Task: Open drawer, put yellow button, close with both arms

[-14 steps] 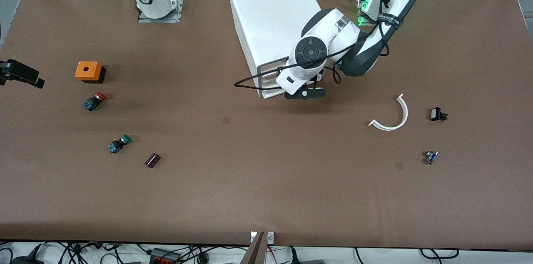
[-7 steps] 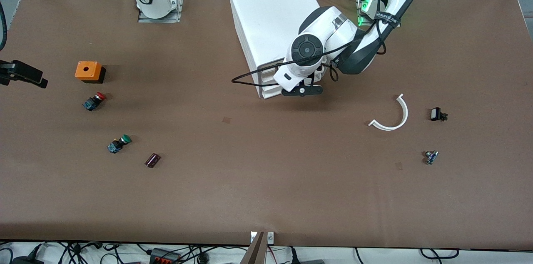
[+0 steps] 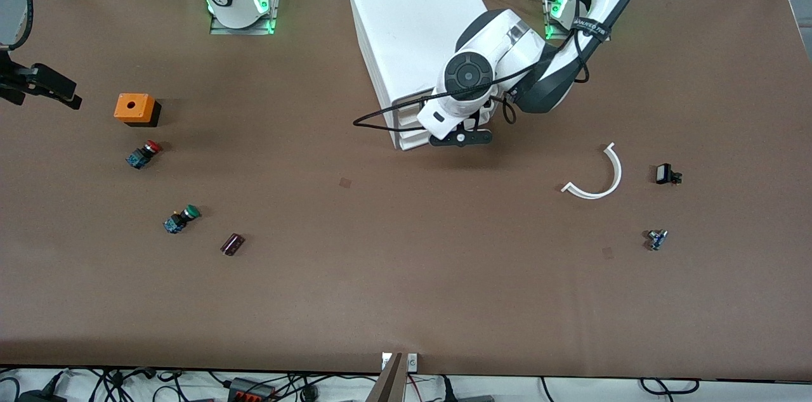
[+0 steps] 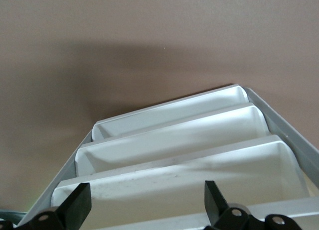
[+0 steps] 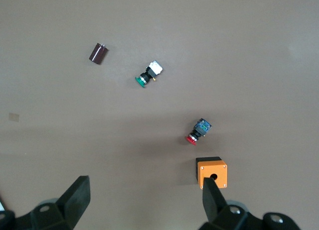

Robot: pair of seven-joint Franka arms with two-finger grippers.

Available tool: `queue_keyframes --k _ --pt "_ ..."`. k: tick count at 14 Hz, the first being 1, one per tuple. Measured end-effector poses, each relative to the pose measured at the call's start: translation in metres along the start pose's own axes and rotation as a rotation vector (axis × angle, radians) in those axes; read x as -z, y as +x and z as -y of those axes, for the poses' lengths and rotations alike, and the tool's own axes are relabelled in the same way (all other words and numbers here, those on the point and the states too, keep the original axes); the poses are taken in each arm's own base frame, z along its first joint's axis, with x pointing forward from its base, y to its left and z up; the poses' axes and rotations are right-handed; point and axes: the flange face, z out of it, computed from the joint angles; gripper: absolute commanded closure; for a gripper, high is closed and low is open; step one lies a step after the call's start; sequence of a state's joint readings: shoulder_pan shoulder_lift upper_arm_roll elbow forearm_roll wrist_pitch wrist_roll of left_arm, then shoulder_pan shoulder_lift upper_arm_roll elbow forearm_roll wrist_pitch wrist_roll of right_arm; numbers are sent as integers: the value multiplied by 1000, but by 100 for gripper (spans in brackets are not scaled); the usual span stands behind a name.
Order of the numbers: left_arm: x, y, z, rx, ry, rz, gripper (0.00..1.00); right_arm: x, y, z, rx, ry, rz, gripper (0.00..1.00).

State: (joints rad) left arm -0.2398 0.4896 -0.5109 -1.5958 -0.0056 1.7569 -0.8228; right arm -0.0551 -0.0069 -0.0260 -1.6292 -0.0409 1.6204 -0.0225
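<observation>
While the drawer (image 4: 174, 172) is sitting in the white cabinet's (image 3: 412, 21) stack, the left gripper (image 3: 461, 137), jaws open, is hovering at its front, having barely moved over the last second. The right gripper (image 3: 44, 82), also open, is drifting toward one o'clock, hanging at nine o'clock of the orange box (image 3: 134, 108). The red button (image 3: 144, 153) and green button (image 3: 182, 218) are lying at the box's six o'clock.

The left arm's wrist hides part of the cabinet (image 3: 412, 28) front and the left claw (image 3: 462, 139). The right claw (image 3: 38, 85) is cut off at the counter (image 3: 406, 275) edge.
</observation>
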Motion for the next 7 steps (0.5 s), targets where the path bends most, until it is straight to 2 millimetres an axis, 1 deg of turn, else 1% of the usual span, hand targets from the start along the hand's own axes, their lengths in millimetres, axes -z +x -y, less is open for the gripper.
queue_keyframes --k 1,2,3,5,7 --pt "7 8 9 18 -10 -6 0 -1 0 0 2 0 2 0" --pt "16 20 23 44 -19 -18 0 -2 1 0 4 0 4 0" --pt "28 35 42 67 -14 -41 0 -3 1 1 5 0 5 0" --pt "57 62 87 78 24 -81 0 -3 2 1 4 0 5 0" --pt "89 78 125 81 58 -111 0 -3 2 0 3 0 5 0"
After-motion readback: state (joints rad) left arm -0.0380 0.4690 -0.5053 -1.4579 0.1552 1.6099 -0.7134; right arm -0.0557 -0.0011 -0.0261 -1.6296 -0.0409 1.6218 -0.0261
